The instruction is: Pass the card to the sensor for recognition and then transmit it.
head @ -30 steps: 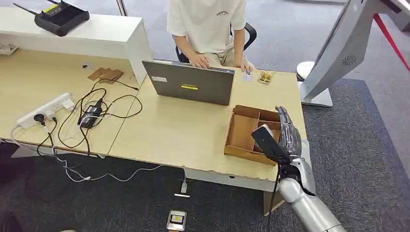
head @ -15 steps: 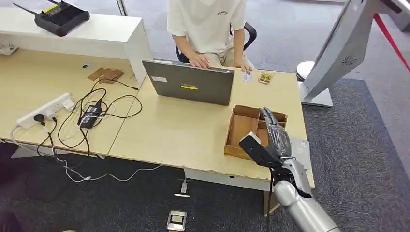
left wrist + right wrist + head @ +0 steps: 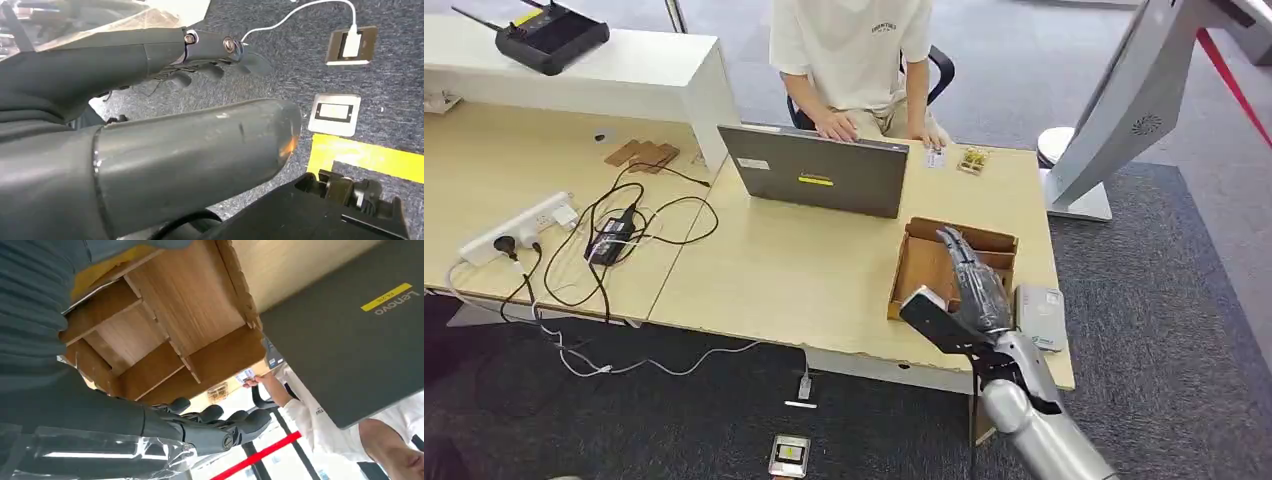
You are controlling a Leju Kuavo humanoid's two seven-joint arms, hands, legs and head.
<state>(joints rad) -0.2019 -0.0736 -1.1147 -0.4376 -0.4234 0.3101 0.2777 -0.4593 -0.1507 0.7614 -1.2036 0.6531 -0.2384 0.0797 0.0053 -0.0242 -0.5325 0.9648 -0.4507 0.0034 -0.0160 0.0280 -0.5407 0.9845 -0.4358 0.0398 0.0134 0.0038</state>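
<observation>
My right hand (image 3: pixel 969 290) hovers over the near right part of the brown compartment box (image 3: pixel 924 262), fingers stretched forward, thumb out to the left, nothing in it. In the right wrist view its dark fingers (image 3: pixel 215 422) lie apart from the thumb, above the box's compartments (image 3: pixel 190 305). The grey-white sensor (image 3: pixel 1039 317) lies flat on the table just right of the hand. A small card (image 3: pixel 935 157) rests at the far table edge by a person's hand; it is the card (image 3: pixel 245 376) beyond the box in the wrist view. My left hand (image 3: pixel 200 145) hangs over the carpet, holding nothing.
A person (image 3: pixel 854 50) sits behind an open grey laptop (image 3: pixel 819 178) at the far side. Cables, a charger (image 3: pixel 609 240) and a power strip (image 3: pixel 519 225) cover the table's left. A small gold object (image 3: pixel 972 160) lies beside the card. A white stand (image 3: pixel 1124 100) rises at right.
My right hand has moved left and back toward me, off the sensor, which now lies uncovered. The hand is now over the box's near right corner.
</observation>
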